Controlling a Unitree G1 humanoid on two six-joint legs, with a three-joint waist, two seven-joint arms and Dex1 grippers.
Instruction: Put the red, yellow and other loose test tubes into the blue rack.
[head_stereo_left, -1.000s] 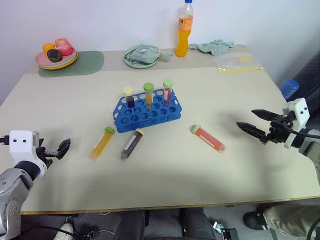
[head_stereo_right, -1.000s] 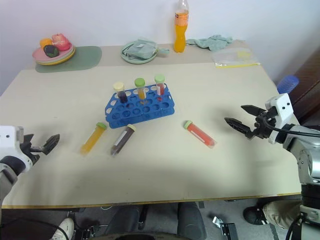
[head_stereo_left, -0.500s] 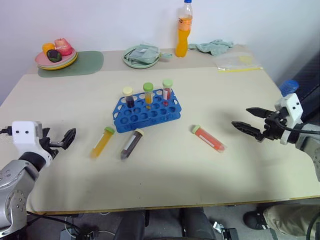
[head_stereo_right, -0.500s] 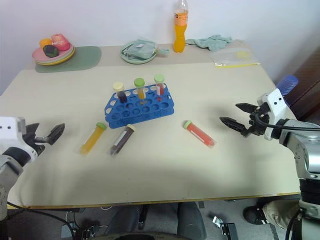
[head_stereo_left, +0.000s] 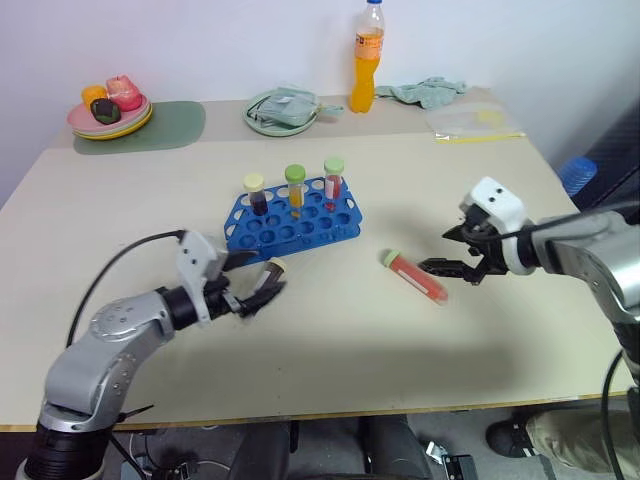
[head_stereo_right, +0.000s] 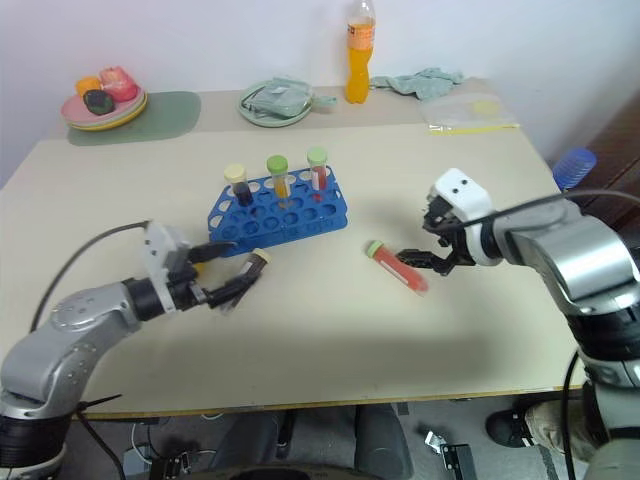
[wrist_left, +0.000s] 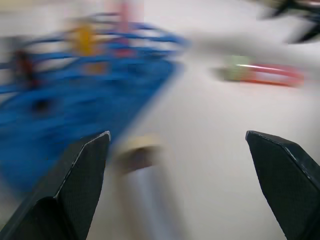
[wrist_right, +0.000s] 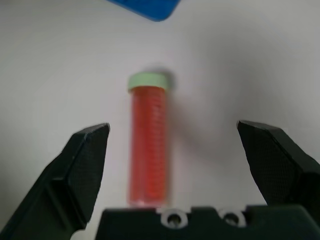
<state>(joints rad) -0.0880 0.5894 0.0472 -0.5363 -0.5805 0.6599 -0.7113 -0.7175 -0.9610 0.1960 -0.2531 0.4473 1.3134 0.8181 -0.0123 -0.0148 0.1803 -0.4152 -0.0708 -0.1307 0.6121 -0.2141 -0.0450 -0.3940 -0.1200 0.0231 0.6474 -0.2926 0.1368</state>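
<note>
Jaws spread on right gripper (head_stereo_right: 420, 262), above and to the right of red tube (wrist_right: 148, 142) lying flat. Left gripper (head_stereo_left: 252, 292) gaping likewise above brown tube (wrist_left: 142, 175), beside blue rack (head_stereo_left: 290, 223).

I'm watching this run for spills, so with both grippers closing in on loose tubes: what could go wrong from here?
The red tube lies flat below and beyond the open right gripper fingers; being round, it might roll if one finger touches first. The open left gripper is above the brown tube close beside the blue rack, so a finger could nudge the rack and shake its three standing tubes.
</note>
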